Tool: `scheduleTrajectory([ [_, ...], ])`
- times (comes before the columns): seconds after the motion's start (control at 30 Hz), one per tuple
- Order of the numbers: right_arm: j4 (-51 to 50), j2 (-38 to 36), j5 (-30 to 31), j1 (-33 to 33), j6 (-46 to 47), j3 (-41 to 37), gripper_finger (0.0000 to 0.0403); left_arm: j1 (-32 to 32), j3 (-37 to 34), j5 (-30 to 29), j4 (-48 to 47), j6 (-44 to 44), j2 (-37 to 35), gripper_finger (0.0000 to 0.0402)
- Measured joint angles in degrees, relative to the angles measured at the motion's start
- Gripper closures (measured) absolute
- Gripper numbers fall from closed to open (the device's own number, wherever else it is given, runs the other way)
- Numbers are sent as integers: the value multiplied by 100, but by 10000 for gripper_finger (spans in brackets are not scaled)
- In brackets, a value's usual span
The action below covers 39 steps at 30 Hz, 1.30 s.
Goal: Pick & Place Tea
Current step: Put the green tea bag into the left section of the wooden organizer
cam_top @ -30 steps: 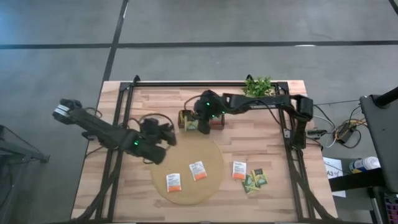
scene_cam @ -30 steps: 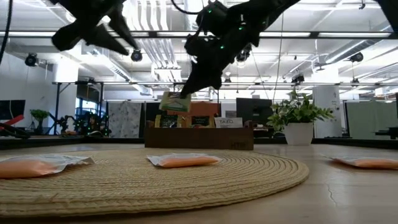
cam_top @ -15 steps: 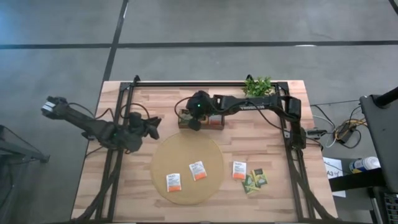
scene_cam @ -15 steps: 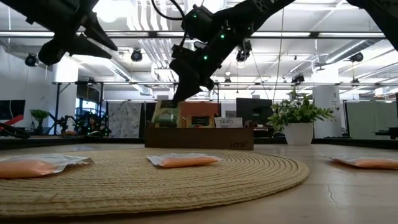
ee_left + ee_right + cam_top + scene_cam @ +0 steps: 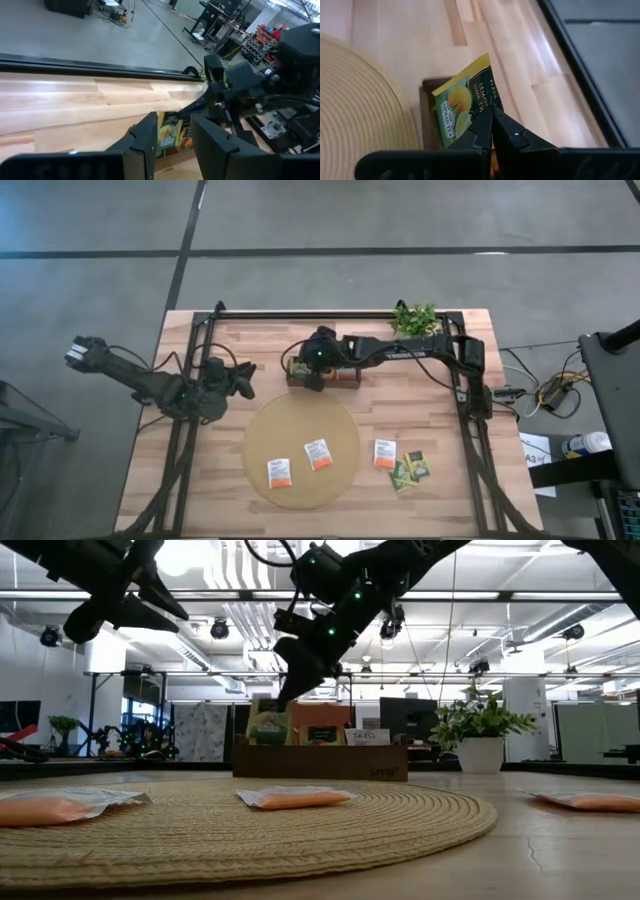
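Observation:
My right gripper [image 5: 287, 692] is shut on a yellow-green tea sachet [image 5: 462, 102] over the left end of the dark brown tray [image 5: 335, 375] at the table's far middle. In the low view the sachet [image 5: 268, 725] stands upright with its lower edge level with the tray's rim [image 5: 320, 748]. My left gripper [image 5: 243, 383] hovers open and empty left of the round tan mat [image 5: 300, 425]. Two white-and-orange sachets [image 5: 279, 473] [image 5: 318, 453] lie flat on the mat. My right gripper pinches one edge of the sachet [image 5: 487, 114] between its two fingertips. The fingers slant down from above and from the table's right. The sachet hangs upright below them, over the tray's left compartment; whether it touches the tray I cannot tell.
Another white-and-orange sachet [image 5: 384, 453] and two green ones [image 5: 410, 470] lie on the bare wood right of the mat. A small green plant [image 5: 415, 318] stands at the far edge. Black frame rails [image 5: 190, 420] run along the table's sides.
My left gripper has drawn back from the mat toward the table's left edge, staying open. My right gripper has carried the sachet down and a little left over the tray's left end; the sachet has turned from tilted to upright.

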Motion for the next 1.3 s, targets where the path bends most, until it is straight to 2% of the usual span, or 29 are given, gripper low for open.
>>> scheduleTrajectory([
  [0.17,152,-2,478,70,2,-85,394,3,-36,-55,-4,49,0,289],
  [0.8,496,-2,445,89,262,-439,394,0,-42,-77,0,182,2,289],
  [0.9,685,-2,610,100,117,-439,394,0,-42,-77,0,180,2,289],
  [1.3,785,85,503,109,-124,-543,394,0,-44,-73,1,158,2,289],
])
